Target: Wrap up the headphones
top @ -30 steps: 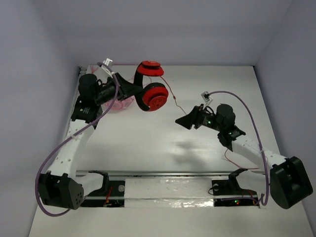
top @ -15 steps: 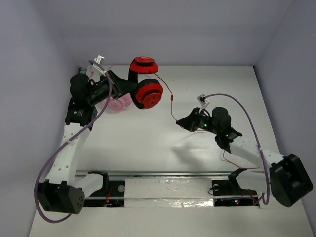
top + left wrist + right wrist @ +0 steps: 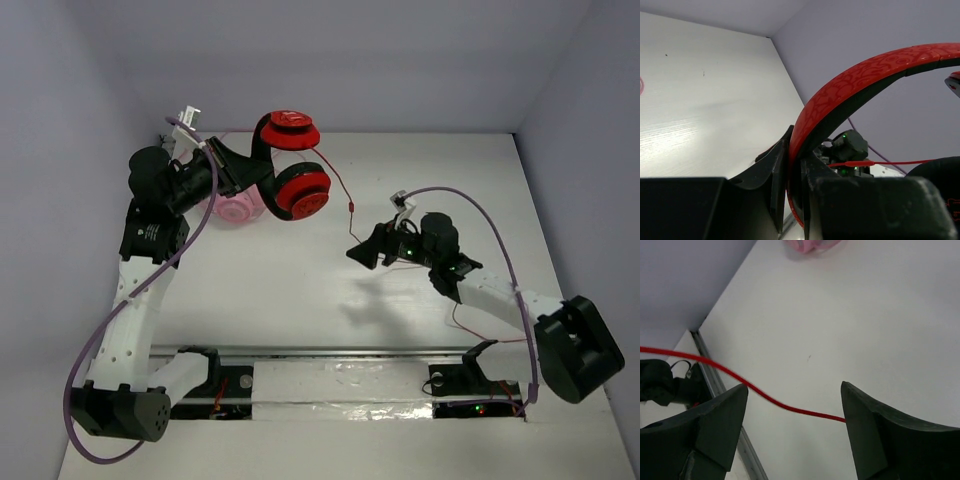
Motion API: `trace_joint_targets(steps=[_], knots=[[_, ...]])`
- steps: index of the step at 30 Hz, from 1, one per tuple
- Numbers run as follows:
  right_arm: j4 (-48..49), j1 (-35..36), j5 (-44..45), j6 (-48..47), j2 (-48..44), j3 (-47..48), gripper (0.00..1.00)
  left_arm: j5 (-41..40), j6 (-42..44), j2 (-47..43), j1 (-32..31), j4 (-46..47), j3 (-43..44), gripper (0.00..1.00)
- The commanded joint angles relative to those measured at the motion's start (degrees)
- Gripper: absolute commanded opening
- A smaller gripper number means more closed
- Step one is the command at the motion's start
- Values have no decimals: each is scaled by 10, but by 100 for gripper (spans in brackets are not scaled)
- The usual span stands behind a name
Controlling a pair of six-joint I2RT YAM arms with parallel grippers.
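The red headphones [image 3: 298, 189] hang in the air at the back left, one ear cup above the other. My left gripper [image 3: 232, 165] is shut on their black-and-red headband [image 3: 850, 80], which runs between its jaws in the left wrist view [image 3: 794, 165]. The thin red cable [image 3: 347, 200] drops from the cups to my right gripper [image 3: 362, 250]. That gripper is open; in the right wrist view [image 3: 794, 385] the cable [image 3: 765, 396] crosses the gap between the jaws and touches neither clearly. More cable lies on the table by the right arm [image 3: 468, 322].
Pink headphones [image 3: 238, 210] lie on the table under the left gripper and show at the top of the right wrist view [image 3: 812, 245]. A metal rail [image 3: 330, 355] runs along the near edge. Walls close the back and both sides.
My left arm has drawn the headphones a little left and back. My right gripper has moved left along the cable and shut and opened again.
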Motion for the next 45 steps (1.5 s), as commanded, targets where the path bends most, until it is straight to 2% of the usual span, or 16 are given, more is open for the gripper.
trace_joint_targets(steps=[1,2,4,8,9,10,11,13,14,17,19,25,37,41,42,45], knots=[[68,4,-46,-21,25,13,79,9,-5,-16,1,28,31,0],[83,4,-44,-20,39,8,72,10,-6,-16,1,28,28,0],[111,4,-37,-14,58,6,65,7,-8,-13,1,28,27,0],[188,4,-28,32,99,-22,60,7,-17,-4,1,32,30,0],[237,4,-23,64,107,-34,55,5,-21,-4,1,37,28,0],[254,4,-16,78,113,-44,48,1,-35,-4,1,57,19,0],[260,4,-11,87,120,-49,29,-5,-43,-5,1,71,10,0],[264,4,-11,110,131,-46,3,-19,-59,-3,1,102,-24,0],[264,4,-5,116,131,-47,0,-20,-77,2,1,115,-37,0],[232,17,35,119,104,-52,0,-39,-114,1,1,158,-92,0],[159,24,74,116,85,-43,0,-71,-140,-11,1,200,-144,0],[22,119,183,88,95,17,0,-160,-246,-18,-6,324,-242,0],[-76,307,306,94,192,91,0,-247,-269,-31,-22,340,-251,0],[-139,378,368,89,189,131,0,-375,-165,-35,-66,224,-206,0],[-148,390,376,90,183,136,0,-457,-127,-46,-80,207,-203,0],[-197,434,410,98,157,144,0,-563,-66,-55,-134,151,-197,0]])
